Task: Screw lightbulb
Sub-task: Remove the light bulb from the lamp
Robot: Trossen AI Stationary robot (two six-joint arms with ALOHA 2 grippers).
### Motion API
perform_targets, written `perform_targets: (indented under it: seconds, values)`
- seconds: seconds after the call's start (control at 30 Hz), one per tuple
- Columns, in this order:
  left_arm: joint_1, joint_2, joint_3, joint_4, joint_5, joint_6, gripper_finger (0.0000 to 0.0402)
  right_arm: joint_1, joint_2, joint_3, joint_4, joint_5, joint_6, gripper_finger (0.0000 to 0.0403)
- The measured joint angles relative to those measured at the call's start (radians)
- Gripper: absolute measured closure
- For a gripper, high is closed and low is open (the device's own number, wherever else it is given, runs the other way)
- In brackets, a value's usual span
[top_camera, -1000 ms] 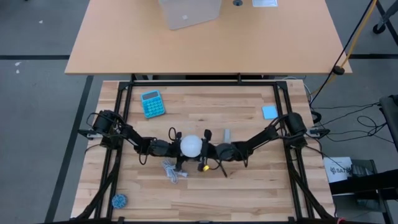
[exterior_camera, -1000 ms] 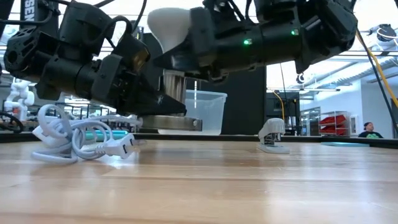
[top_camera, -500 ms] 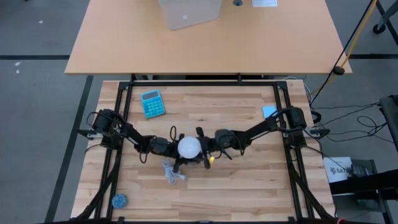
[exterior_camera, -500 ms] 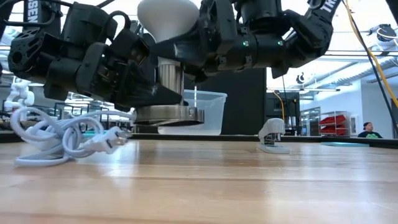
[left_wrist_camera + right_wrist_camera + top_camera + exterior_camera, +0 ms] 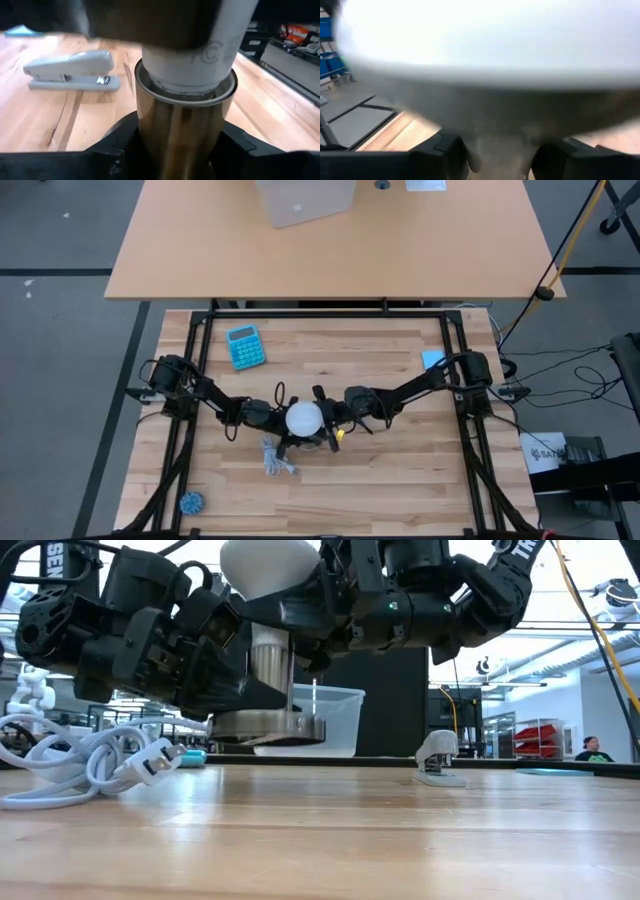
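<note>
Both sets of my fingers hold something at mid-tabletop (image 5: pixel 400 470). Left fingers (image 5: pixel 235 690) clamp the metal socket (image 5: pixel 268 724); right fingers (image 5: pixel 330 600) grip the lightbulb (image 5: pixel 268 565), upright in the socket.

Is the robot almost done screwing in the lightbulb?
Partly. The lightbulb already stands upright with its neck inside the metal socket. The left hand grips the socket and the right hand grips the bulb. Twisting it fully tight and letting go look left to do.

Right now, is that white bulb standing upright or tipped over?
Upright. In the low view the lightbulb has its dome on top and its neck going straight down into the metal socket, held between the left and right pincers.
</note>
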Motion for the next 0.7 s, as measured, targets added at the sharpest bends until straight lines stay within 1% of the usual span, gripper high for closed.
perform_targets:
  seconds: [0.27,0.37,0.47,0.63,0.7]
  values:
    - [-0.001,0.003,-0.002,-0.016,-0.009,-0.001,0.0226,0.001,-0.004,0.003,-0.020,0.007,0.023,0.0148]
    - [-0.001,0.003,-0.002,-0.017,-0.031,-0.001,0.0226,0.001,-0.013,0.003,-0.040,0.008,0.010,0.0127]
    - [-0.001,0.003,-0.002,-0.016,-0.046,-0.001,0.0226,0.001,-0.033,0.003,-0.093,0.021,-0.013,0.0123]
    - [-0.001,0.003,-0.002,-0.017,-0.061,-0.002,0.0226,0.001,-0.066,0.003,-0.207,0.045,-0.037,0.0130]
    - [-0.001,0.003,-0.002,-0.017,-0.074,-0.002,0.0226,0.001,-0.078,0.003,-0.253,0.076,-0.042,0.0132]
